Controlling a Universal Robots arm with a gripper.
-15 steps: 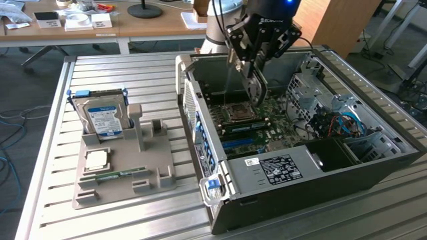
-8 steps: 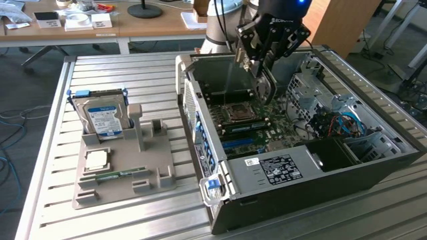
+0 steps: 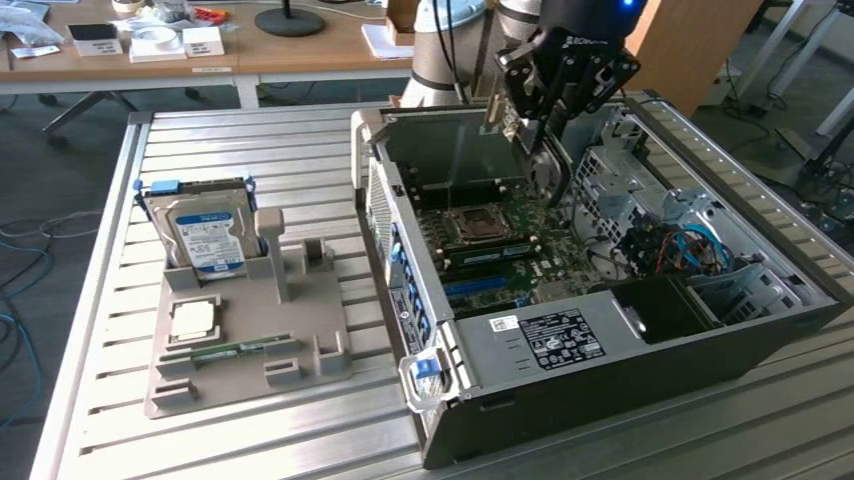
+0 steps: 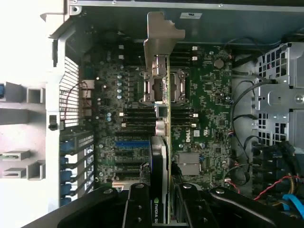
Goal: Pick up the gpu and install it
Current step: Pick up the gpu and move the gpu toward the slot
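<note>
You're holding the thin flat dark gpu (image 4: 159,156) with its long beige-silver bracket edge-on, black fingers (image 4: 137,209) clamping its flat faces, over the green motherboard (image 4: 209,109) inside the open black computer case (image 3: 601,350). It's probably stiff, light and fragile. The wrist view is giving slot alignment, while the exterior view is giving height.

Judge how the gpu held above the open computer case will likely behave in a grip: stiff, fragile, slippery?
The gpu is probably stiff: it stands straight, edge-on, in the tool without sagging. It looks fragile: its thin metal bracket might bend if knocked on the case. Gripped near one end, it may pivot slightly.
</note>
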